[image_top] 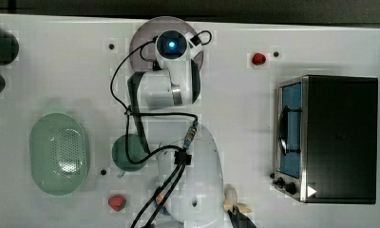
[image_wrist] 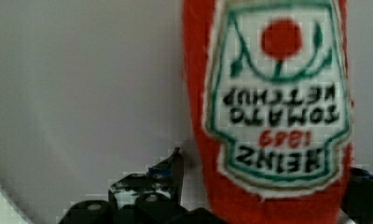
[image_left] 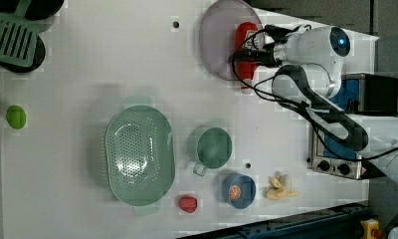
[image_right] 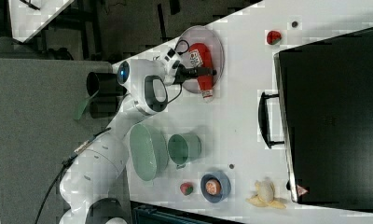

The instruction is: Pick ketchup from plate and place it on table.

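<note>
In the top view the arm covers most of the plate (image_top: 143, 35) at the far edge of the white surface (image_top: 235, 114), with a toaster oven (image_top: 330, 137) to the top view's right; in the left view the ketchup (image_left: 246, 50) lies on the plate (image_left: 217, 40), its white tip over the rim, the gripper (image_left: 247, 54) at it; in the right view a dark floor borders the surface (image_right: 240, 116); in the wrist view fingers (image_wrist: 168, 175) flank the ketchup (image_wrist: 273, 107), but whether they clench it I cannot tell.

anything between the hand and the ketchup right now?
Nothing. In the wrist view the ketchup sits between the two fingers, with bare plate behind. In the left view the hand is down on the bottle.
</note>
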Action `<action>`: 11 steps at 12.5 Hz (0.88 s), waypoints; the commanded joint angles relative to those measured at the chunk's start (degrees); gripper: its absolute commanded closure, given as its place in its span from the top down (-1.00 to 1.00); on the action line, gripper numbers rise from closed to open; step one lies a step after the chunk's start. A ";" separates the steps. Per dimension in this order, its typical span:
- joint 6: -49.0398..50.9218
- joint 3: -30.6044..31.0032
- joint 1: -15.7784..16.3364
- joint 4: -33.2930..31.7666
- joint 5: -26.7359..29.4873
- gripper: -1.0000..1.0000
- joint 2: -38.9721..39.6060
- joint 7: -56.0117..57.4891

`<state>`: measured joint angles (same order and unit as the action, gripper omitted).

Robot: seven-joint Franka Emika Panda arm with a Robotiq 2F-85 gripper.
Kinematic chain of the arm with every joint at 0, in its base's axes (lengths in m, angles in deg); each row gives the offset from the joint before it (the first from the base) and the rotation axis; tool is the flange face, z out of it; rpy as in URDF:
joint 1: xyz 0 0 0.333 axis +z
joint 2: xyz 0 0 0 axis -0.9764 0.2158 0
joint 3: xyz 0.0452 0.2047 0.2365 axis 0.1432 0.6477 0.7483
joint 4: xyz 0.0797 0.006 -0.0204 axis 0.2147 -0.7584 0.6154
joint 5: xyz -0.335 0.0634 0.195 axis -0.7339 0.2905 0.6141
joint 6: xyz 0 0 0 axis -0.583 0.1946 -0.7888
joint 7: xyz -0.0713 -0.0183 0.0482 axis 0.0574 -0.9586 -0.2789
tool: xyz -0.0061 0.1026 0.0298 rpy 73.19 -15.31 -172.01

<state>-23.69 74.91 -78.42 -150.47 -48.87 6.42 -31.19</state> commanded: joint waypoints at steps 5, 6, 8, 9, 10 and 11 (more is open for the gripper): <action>-1.91 -0.05 0.34 2.39 0.01 0.20 -2.18 1.51; -1.79 -0.03 0.33 2.35 0.03 0.20 -3.89 0.64; 1.44 -0.05 0.03 1.83 0.04 0.20 -8.90 -0.92; 5.29 -0.05 -0.15 1.58 0.04 0.20 -11.80 -2.12; 10.26 -0.07 -0.35 1.50 0.04 0.20 -14.73 -3.56; 15.92 -0.10 -0.59 1.45 0.05 0.20 -17.55 -4.55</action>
<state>-8.22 74.22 -78.14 -152.20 -48.69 -4.04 -32.01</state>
